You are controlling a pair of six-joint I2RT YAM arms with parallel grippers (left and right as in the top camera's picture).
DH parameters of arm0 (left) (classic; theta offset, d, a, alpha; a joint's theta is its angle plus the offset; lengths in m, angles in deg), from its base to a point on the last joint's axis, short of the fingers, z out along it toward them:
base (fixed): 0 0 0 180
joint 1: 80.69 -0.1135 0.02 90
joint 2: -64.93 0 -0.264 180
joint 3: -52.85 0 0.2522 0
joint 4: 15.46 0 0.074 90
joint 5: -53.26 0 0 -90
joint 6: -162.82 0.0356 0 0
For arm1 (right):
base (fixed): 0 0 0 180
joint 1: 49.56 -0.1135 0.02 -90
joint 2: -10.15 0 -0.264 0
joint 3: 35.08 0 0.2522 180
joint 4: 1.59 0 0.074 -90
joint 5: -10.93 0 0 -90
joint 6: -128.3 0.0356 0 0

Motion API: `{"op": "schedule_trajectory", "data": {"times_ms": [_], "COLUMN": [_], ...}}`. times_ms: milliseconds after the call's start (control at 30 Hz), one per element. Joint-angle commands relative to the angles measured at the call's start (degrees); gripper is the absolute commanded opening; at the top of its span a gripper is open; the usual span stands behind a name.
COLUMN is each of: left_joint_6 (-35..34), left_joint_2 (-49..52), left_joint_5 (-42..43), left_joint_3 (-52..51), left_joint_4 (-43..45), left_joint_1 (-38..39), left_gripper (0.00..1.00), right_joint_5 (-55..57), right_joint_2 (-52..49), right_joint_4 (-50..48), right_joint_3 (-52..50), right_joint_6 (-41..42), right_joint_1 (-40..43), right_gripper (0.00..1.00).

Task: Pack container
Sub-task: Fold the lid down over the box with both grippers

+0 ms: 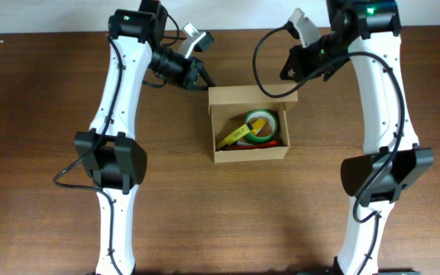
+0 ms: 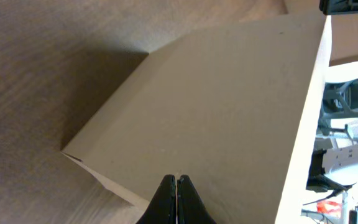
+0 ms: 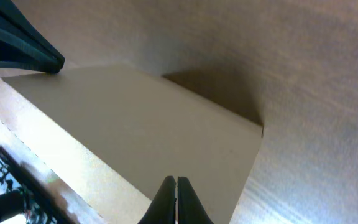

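Two white robot arms, the left arm (image 1: 117, 92) and the right arm (image 1: 384, 92), reach across a brown wooden table (image 1: 44, 92) toward a tan cardboard box (image 1: 250, 156) at its centre; the box stands open, its flap (image 1: 250, 95) folded back on the far side; the left claw (image 2: 176, 180) sits at the flap's far left corner and the right claw (image 3: 176, 182) at its far right corner; in the left wrist view the black fingers are pressed tight together with nothing between them, their tips over the plain cardboard; the right wrist view shows the same narrow, empty closure above the flap, with the other claw's dark tip at the opposite corner; whether either claw actually touches the cardboard cannot be told; inside the box lie a green tape roll (image 1: 260, 138) toward the right, a yellow item (image 1: 231, 136) leaning beside it, and a red item (image 1: 243, 147) along the near wall.
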Motion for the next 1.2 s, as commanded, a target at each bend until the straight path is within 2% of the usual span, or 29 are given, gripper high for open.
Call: {"op": "schedule_trajectory", "data": {"times_ms": [0, 400, 467, 667, 767, 967, 1067, 1167], "left_joint_6": [1.36, 0.35, -1.33, -5.68, -8.46, -10.16, -10.19, -11.41], "left_joint_2": [-1.79, -4.94, -5.73, -9.79, -12.68, -16.09, -16.20, -16.81], "left_joint_5": [-1.99, -8.96, -12.11, -21.97, -29.31, -33.88, -34.99, -40.96], "left_joint_3": [0.72, 0.72, 0.72, 0.72, 0.70, -0.28, -2.58, -6.27], "left_joint_4": [-0.68, -1.36, -1.11, 0.85, 1.81, 2.16, 1.92, 2.16], "left_joint_1": [1.51, 2.08, 1.92, 1.84, 1.14, -0.66, 0.15, 2.08], "left_gripper": [0.02, 0.02, 0.02, 0.02, 0.02, 0.02, 0.02, 0.02], "right_joint_5": [2.95, 7.06, 12.37, 19.17, 22.93, 25.03, 25.03, 25.03], "right_joint_2": [1.60, 6.08, 7.72, 14.32, 18.84, 27.80, 29.99, 30.67], "right_joint_4": [1.33, 2.51, 2.62, 2.29, 0.70, -3.43, -3.76, -2.91], "right_joint_3": [1.09, -2.60, -3.63, -5.53, -10.93, -27.74, -33.07, -35.28], "right_joint_6": [0.50, 3.41, 6.23, 9.75, 11.08, 11.30, 11.34, 11.52], "right_joint_1": [-0.81, -2.45, -3.80, -5.73, -5.66, -5.68, -5.68, -5.68], "right_gripper": [0.04, 0.04, 0.04, 0.04, 0.04, 0.03, 0.04, 0.04]}}
